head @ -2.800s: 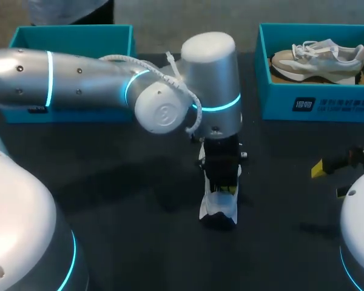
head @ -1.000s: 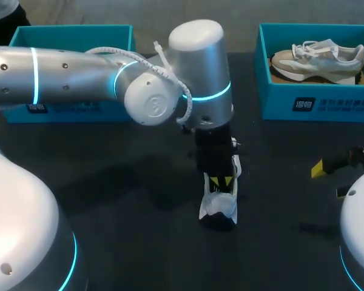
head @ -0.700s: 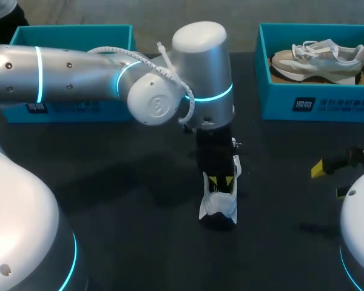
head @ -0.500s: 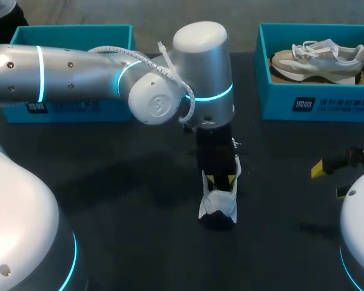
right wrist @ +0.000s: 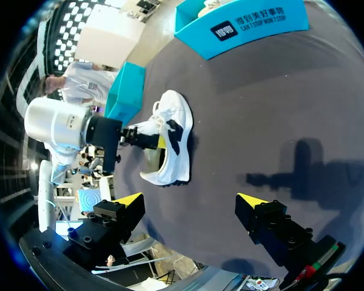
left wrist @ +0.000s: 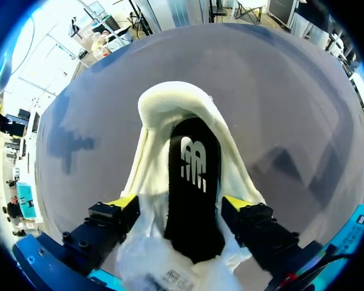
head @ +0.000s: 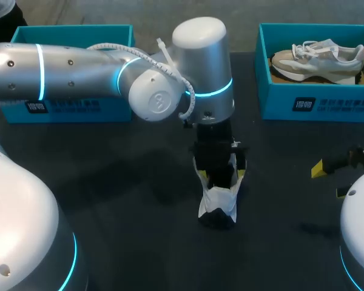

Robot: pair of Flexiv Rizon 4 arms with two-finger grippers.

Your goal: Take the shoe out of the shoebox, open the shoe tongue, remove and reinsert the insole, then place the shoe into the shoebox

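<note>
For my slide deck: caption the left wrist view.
Left gripper spreads open the white shoe, black insole showing inside.

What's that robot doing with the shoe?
The robot's left gripper is down at the opening of a white shoe that stands on the dark table. Its open fingers sit on either side of the black insole, which lies inside the shoe. The right gripper hangs open off to the side, holding nothing. A second shoe lies in the blue box at the far right of the table.
</note>
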